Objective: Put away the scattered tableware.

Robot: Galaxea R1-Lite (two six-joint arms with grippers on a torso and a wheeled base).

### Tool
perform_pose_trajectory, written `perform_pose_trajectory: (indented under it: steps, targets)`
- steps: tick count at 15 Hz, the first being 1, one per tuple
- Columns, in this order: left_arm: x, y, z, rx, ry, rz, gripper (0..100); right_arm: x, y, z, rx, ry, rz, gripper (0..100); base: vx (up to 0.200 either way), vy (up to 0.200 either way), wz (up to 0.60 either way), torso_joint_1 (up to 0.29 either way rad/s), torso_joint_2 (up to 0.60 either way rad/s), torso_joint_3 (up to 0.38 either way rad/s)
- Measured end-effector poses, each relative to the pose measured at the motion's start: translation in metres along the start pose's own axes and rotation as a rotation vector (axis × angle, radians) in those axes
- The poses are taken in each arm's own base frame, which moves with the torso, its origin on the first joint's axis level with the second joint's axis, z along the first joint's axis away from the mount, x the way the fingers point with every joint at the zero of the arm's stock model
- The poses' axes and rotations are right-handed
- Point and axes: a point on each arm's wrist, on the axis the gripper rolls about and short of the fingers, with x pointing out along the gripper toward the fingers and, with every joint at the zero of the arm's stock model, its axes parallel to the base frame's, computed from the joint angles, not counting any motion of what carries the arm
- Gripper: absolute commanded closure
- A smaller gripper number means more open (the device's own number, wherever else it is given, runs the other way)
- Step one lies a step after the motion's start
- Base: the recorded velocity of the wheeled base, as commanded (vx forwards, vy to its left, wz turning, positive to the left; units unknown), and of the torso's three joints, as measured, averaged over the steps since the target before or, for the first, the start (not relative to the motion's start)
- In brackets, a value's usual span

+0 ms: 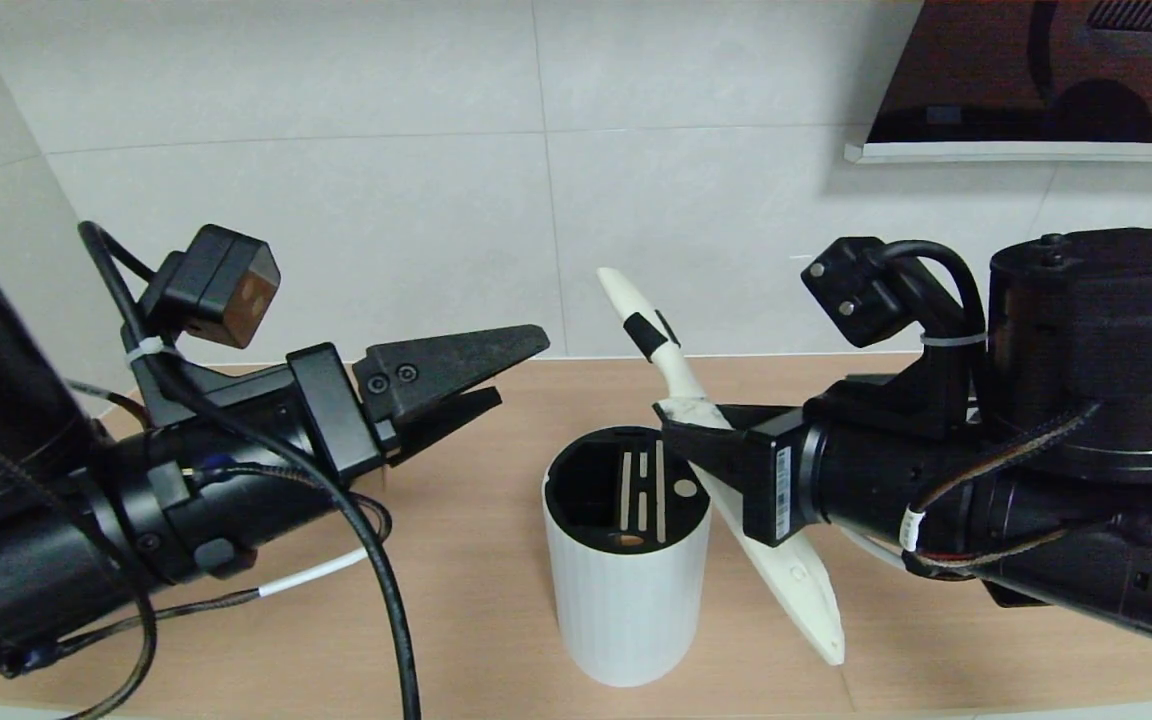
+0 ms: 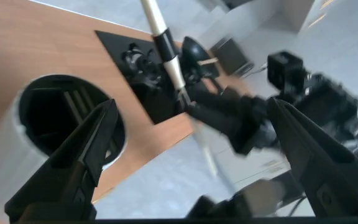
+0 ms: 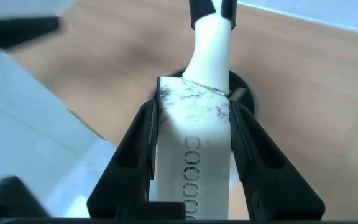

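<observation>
Between the two grippers, on the wooden table (image 1: 476, 620), stands a white round holder (image 1: 626, 600), upright, its black inside split by slotted dividers. The right gripper (image 1: 681, 425) hangs just beside the holder's rim, on its right and a little above it. Its fingers are pinched on a long white utensil (image 1: 678, 375). In the right wrist view the two black fingers (image 3: 135, 155) press flat against both faces of the utensil (image 3: 207, 50), at a speckled part that bears a row of small holes. The dark mouth of the holder (image 3: 246, 90) lies just past the right gripper (image 3: 194, 104). The utensil is tilted: its slim end, ringed by a black band, rises above the right gripper toward the tiled wall (image 1: 336, 200). Its broad end slants down below the gripper, outside the holder and near its right wall. Whether that lower tip touches the table cannot be told. The left gripper (image 1: 521, 368) is at the holder's left, above the rim and apart from it, with its fingers spread and nothing between them. In the left wrist view the holder (image 2: 5, 143) lies beyond one spread finger (image 2: 73, 162). Farther off, across the gap of the left gripper (image 2: 191, 104), the banded utensil (image 2: 166, 50) shows, clamped by the right gripper (image 2: 197, 115). A dark hood (image 1: 1036, 80) hangs on the wall high above the right gripper.
</observation>
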Motion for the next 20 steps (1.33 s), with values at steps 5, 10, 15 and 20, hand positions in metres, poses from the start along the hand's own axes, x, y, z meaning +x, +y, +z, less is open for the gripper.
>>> perform_pose_trajectory:
  steps: [5,10,15,20]
  targets:
    - [0.016,0.01,-0.006,-0.006,-0.029,0.051,0,0.003,0.013,-0.002,0.03,0.011,0.048,100,0.0,0.0,0.0,0.0,0.0,0.0]
    - [0.028,0.011,-0.017,-0.007,-0.025,0.056,0,0.005,0.025,-0.01,0.026,0.033,0.088,100,0.0,0.0,0.0,0.0,0.0,0.0]
    - [0.037,0.016,-0.021,-0.013,-0.02,0.065,0,0.01,0.032,-0.016,0.025,0.025,0.11,100,0.0,0.0,0.0,0.0,0.0,0.0]
    - [0.046,0.024,-0.024,-0.012,-0.047,0.079,0,0.01,0.036,-0.021,0.017,0.043,0.122,100,0.0,0.0,0.0,0.0,0.0,0.0]
